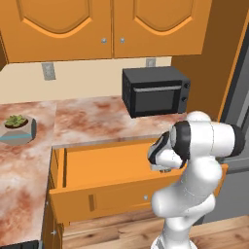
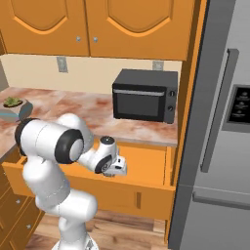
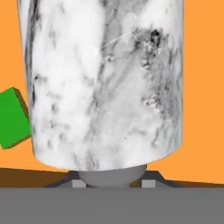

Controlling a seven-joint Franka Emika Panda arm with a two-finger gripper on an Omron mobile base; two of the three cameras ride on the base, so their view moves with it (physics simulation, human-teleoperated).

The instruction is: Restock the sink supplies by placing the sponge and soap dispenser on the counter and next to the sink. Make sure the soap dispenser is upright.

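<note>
The soap dispenser (image 3: 105, 83), a silvery-grey marbled cylinder, looms right in front of the hand camera, its rounded end down between the fingertips (image 3: 78, 183). My gripper (image 3: 113, 183) is still open around it inside an open orange drawer (image 1: 107, 189). In the base views the hand (image 1: 163, 163) (image 2: 116, 166) dips into that drawer below the counter (image 1: 97, 121) (image 2: 73, 107). The green sponge (image 3: 13, 118) lies on the drawer floor just left of the dispenser. The sink is out of view.
A black microwave (image 1: 155, 90) (image 2: 144, 95) stands on the counter behind the drawer. A potted plant (image 1: 17, 127) (image 2: 13, 106) sits at the far left. A grey fridge (image 2: 224, 122) rises at the right. Orange wall cabinets (image 1: 107, 26) hang overhead.
</note>
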